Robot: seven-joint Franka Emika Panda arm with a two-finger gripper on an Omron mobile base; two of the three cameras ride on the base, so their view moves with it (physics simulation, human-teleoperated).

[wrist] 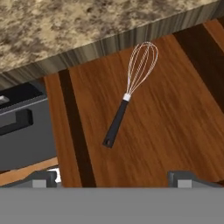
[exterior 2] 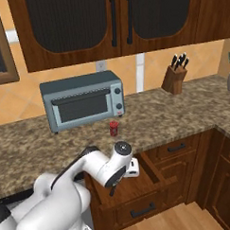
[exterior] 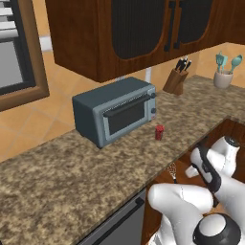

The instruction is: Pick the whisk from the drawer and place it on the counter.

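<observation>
The whisk (wrist: 130, 92) lies flat on the floor of the open drawer (wrist: 175, 131), its silver wire head toward the counter edge and its black handle pointing back at me. Past the arm in the left base view, the whisk (exterior: 172, 172) shows as a small sliver. My gripper (wrist: 116, 178) hovers above the drawer, open, fingertips (wrist: 43, 178) wide apart with nothing between them, the whisk still a way ahead of them. The granite counter (exterior: 72, 177) runs above the drawer (exterior 2: 150, 179), which is pulled out below the counter (exterior 2: 159, 115).
On the counter stand a grey toaster oven (exterior: 115, 112), a small red can (exterior: 159, 132), a knife block (exterior: 176, 79) and a cup of teal spatulas (exterior: 223, 72). The grey dishwasher front (wrist: 22, 127) adjoins the drawer's left side. Wall cabinets (exterior 2: 113, 22) hang above.
</observation>
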